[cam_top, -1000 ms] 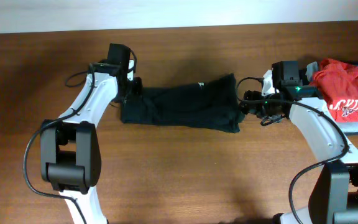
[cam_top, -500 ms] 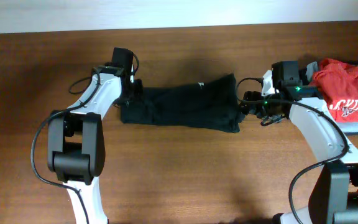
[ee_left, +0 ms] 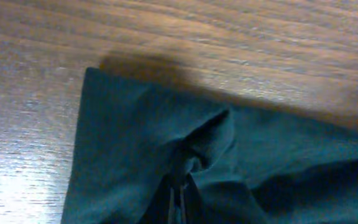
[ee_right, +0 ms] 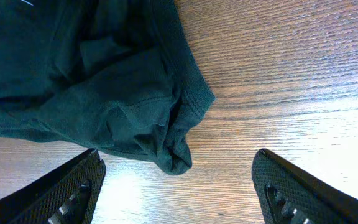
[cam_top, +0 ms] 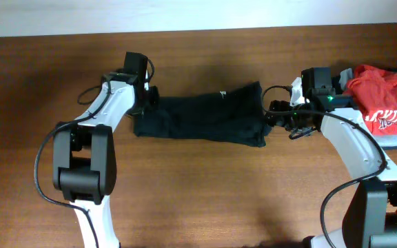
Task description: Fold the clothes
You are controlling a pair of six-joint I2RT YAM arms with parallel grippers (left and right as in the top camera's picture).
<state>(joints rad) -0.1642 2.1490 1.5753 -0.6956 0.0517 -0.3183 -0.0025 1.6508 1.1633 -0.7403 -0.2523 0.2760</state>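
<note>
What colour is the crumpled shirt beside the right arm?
Red crumpled fabric shirt with white lettering; clearest overhead.

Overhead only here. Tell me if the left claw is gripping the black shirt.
Observer: Yes; the left wrist view shows the left claw shut on a puckered pinch of the black T-shirt.
Operator: Now report the right claw.
Observer: The right claw is open, fingers wide apart, the shirt's bunched corner lying between them on the table.
Operator: Say if it touches cloth.
Observer: One finger is over bare wood; the other's contact is unclear.
</note>
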